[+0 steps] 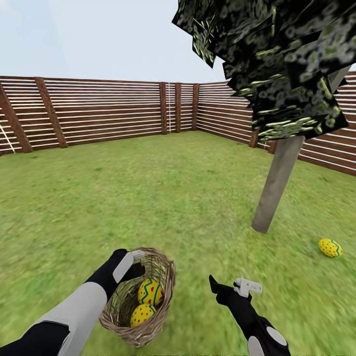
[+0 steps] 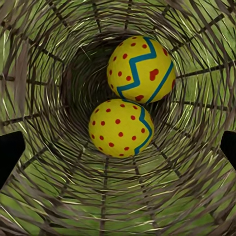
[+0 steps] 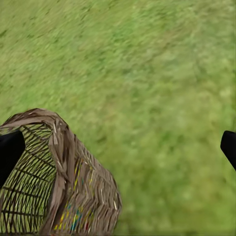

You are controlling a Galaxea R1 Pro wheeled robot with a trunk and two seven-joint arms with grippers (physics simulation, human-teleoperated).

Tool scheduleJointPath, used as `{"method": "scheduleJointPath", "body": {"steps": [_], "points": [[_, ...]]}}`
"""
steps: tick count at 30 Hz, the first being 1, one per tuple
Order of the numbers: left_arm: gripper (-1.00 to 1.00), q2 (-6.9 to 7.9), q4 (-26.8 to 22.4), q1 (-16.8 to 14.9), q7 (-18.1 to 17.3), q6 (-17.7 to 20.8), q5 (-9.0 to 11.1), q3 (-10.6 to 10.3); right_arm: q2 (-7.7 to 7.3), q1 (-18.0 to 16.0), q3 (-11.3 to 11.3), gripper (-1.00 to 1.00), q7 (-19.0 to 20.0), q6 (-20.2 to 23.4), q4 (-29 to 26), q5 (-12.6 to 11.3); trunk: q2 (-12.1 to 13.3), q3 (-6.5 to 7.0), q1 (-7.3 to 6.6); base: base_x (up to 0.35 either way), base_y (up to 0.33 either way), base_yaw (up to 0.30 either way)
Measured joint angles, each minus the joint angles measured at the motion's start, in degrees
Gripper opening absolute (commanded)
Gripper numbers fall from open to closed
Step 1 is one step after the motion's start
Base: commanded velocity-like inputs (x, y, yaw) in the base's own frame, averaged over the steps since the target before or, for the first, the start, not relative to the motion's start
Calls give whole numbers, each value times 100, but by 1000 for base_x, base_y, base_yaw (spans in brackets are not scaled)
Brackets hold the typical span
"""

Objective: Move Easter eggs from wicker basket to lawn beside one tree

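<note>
Left arm extended forward, its left gripper (image 1: 132, 262) angled downward, fingers spread wide apart in the left wrist view. Right arm extended lower forward, right gripper (image 1: 228, 287) raised, fingertips (image 3: 10, 150) likewise set well apart, holding nothing.

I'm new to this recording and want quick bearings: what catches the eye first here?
The wicker basket sits on the lawn just ahead of the robot, with two yellow painted eggs inside and the left gripper at its rim. A third egg lies on the grass to the right, near the pale-trunked tree. The right gripper hovers empty beside the basket.
</note>
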Motion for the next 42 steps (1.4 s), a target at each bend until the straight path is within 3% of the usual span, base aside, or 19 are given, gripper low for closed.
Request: {"method": "scheduleJointPath", "body": {"steps": [9,19,42], "points": [[100,-6,-3,0,-8,-36,-3,-10,0,0,9,100,-1,8,0,0,-361,-162,198,0,0,0],[100,8,5,0,-329,-145,-5,-165,0,0,11,100,-7,16,0,1,-762,-341,417,0,0,0],[100,9,0,0,-360,-152,-5,-178,0,-9,11,100,-25,19,17,2,-1685,-754,923,0,0,0]]}}
